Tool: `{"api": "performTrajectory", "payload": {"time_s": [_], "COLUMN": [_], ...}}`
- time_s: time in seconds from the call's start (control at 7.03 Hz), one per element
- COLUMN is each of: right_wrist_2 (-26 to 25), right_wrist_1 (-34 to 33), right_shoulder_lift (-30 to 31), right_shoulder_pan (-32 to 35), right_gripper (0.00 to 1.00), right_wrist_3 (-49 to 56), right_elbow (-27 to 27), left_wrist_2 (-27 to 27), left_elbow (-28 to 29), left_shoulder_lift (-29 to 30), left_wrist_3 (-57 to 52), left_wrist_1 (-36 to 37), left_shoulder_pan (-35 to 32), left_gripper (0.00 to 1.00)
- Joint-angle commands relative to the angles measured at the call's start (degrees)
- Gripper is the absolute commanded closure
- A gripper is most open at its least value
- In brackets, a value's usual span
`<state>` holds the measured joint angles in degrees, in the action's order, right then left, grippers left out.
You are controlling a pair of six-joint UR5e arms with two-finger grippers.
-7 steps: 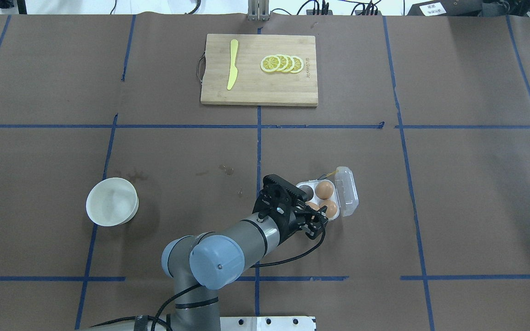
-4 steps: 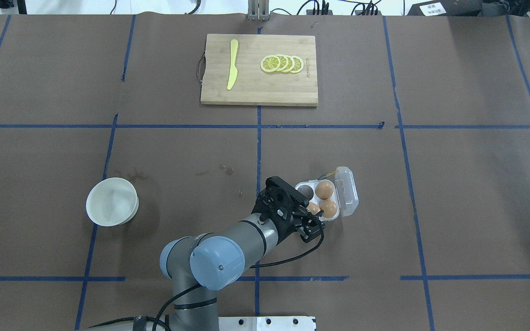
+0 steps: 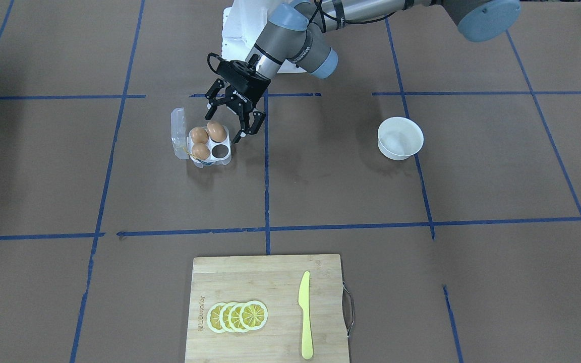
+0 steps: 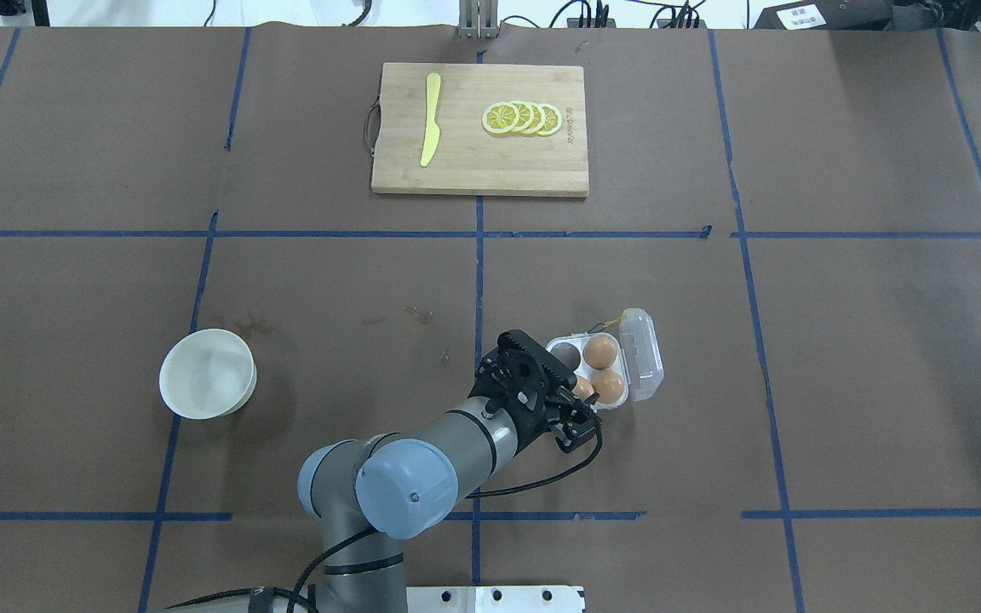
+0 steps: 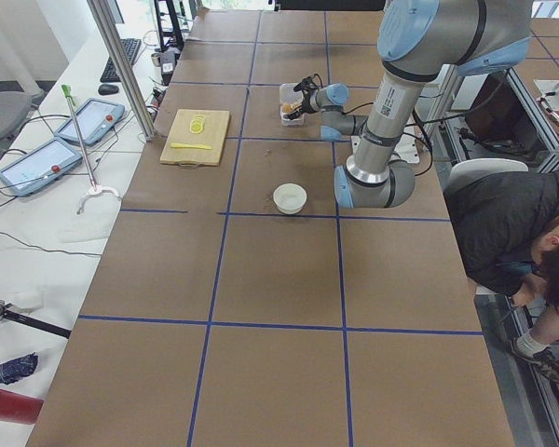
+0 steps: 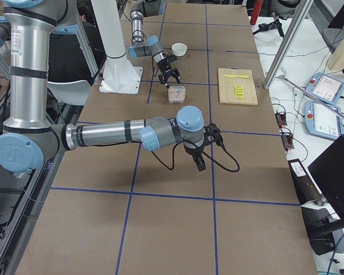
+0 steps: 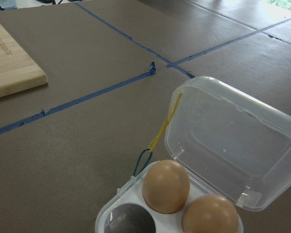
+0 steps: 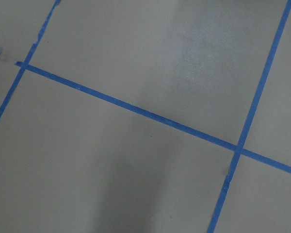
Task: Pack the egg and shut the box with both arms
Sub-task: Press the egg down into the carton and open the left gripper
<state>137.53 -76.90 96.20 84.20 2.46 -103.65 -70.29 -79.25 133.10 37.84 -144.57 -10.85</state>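
Three brown eggs sit in the clear egg carton, near the desk's robot-side edge. The egg lies cupped under the left gripper, which hangs spread and empty. Packing looks done. The lid stands open, so closing remains. The right gripper is open and empty.

Left arm: reaches forward and toward the robot's right, forearm running out from a blue-capped elbow, wrist bent so the tool points down and outward. Left gripper: jaws spread wide, black open-frame fingers splayed to either side, tips lowest. Right arm: seen only from the right-end camera; upper column upright, forearm stretched out near level, wrist turned down. Right gripper: hangs pointing down, cable looping off it; its jaws are apart.
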Motion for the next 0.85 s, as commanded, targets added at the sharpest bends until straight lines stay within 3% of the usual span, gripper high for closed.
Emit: {"api": "performTrajectory", "payload": {"time_s": [0.0, 0.71], "right_wrist_2": [0.02, 0.02], "right_wrist_1": [0.0, 0.0], "right_shoulder_lift": [0.04, 0.04], "right_shoulder_pan": [0.0, 0.0], "right_gripper": [0.0, 0.0], "right_wrist_3": [0.0, 0.0], "right_elbow": [0.02, 0.11], "left_wrist_2": [1.2, 2.0], "left_elbow": [0.5, -0.11], "left_shoulder_lift": [0.05, 0.4], "left_wrist_3": [-0.13, -1.71], "left_wrist_1": [0.08, 1.31], "left_shoulder_pan": [0.04, -0.23], "left_gripper": [0.01, 0.01]}}
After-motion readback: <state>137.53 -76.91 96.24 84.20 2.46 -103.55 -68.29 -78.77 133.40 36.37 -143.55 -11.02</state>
